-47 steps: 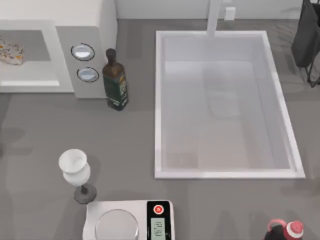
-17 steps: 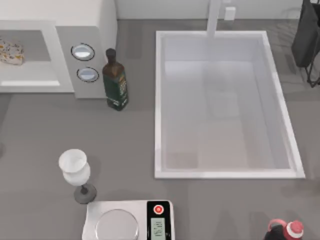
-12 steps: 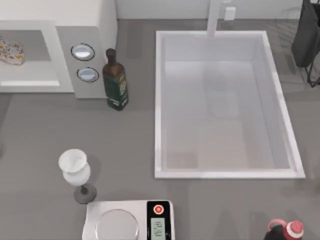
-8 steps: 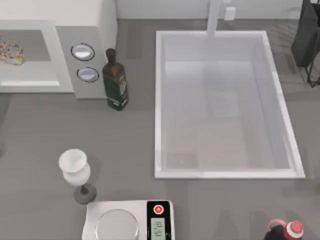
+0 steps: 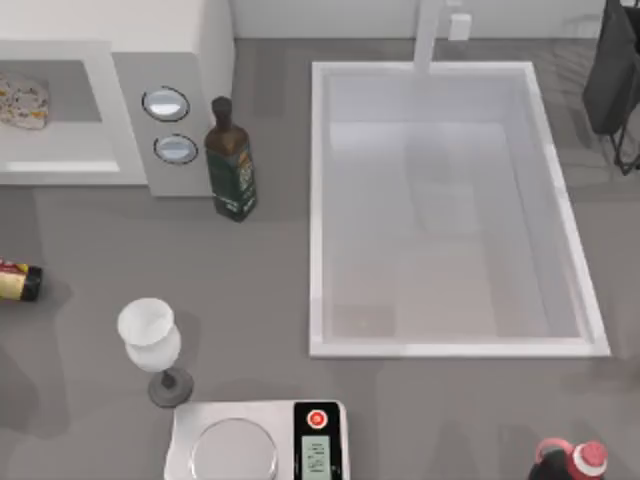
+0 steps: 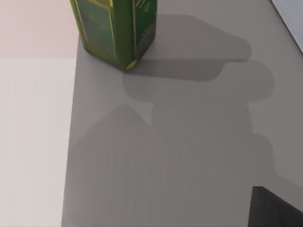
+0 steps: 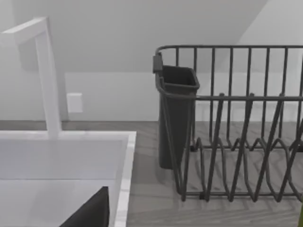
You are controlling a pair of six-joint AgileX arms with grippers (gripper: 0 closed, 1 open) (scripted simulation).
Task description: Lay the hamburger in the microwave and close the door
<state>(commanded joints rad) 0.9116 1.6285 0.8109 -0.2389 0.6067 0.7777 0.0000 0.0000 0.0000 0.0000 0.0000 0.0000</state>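
Observation:
The white microwave (image 5: 120, 40) stands at the table's back left, its grey panel (image 5: 135, 150) bearing two round dials. Its cavity faces me open, and the pale, flecked hamburger (image 5: 22, 100) lies inside on the cavity floor at the far left. The door is out of view. In the left wrist view a dark corner of my left gripper (image 6: 277, 210) hangs over bare grey table near a green bottle (image 6: 113, 28). A dark edge of my right gripper (image 7: 90, 213) shows over the sink's rim, far from the microwave.
A green bottle (image 5: 230, 160) stands right beside the dial panel. A small dark thing with red and yellow bands (image 5: 15, 282) lies at the left edge. A wine glass (image 5: 150, 335) and a white scale (image 5: 255, 440) are in front, a sink (image 5: 320, 200) in the middle, and a dish rack (image 7: 236, 123) at the back right.
The small dark red-and-yellow thing has come into view at the table's left edge, and a broad shadow has spread over the table there. The hamburger stays in the cavity.

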